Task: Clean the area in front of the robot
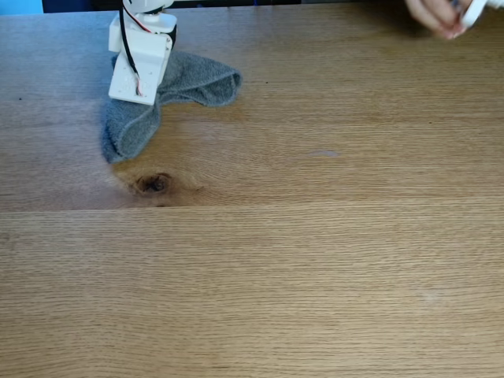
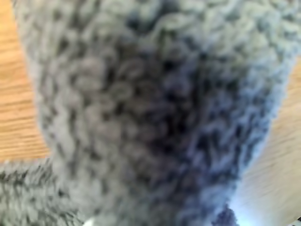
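At the far left of the fixed view, the robot (image 1: 142, 55) is seen pressed down onto a grey cloth (image 1: 130, 130). The cloth is bunched up on the oak tabletop (image 1: 276, 276), with one flap toward the near left and one toward the right. In the wrist view the cloth (image 2: 155, 117) is seen very close and blurry. The gripper's tips are hidden, so it cannot be told if they are apart or together. Just near the cloth, a dark knot (image 1: 153, 183) is seen in the wood. Further right, a small faint smudge (image 1: 323, 153) is seen on the table, well apart from the cloth. It looks not yet wiped, so most of the cleaning seems left to do. At the far right corner, a person's hand (image 1: 437, 16) is seen.
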Motion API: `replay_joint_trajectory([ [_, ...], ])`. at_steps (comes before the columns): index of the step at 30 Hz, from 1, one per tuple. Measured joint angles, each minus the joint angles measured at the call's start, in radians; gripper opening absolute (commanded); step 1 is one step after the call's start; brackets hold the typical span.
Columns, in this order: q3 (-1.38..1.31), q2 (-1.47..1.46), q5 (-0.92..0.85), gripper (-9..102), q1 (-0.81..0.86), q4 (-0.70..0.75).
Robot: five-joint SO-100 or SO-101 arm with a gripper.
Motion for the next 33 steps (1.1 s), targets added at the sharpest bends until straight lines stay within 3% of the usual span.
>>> replay_joint_trajectory([
  [9, 0.0, 0.448, 0.124, 0, -0.229, 0.19],
  [17, 0.002, 0.779, 0.221, 0, -0.588, 0.445],
  [24, 0.002, 0.859, 0.468, 0, -0.916, 0.663],
  [33, 0.002, 0.581, 0.666, 0, -1.08, 0.541],
])
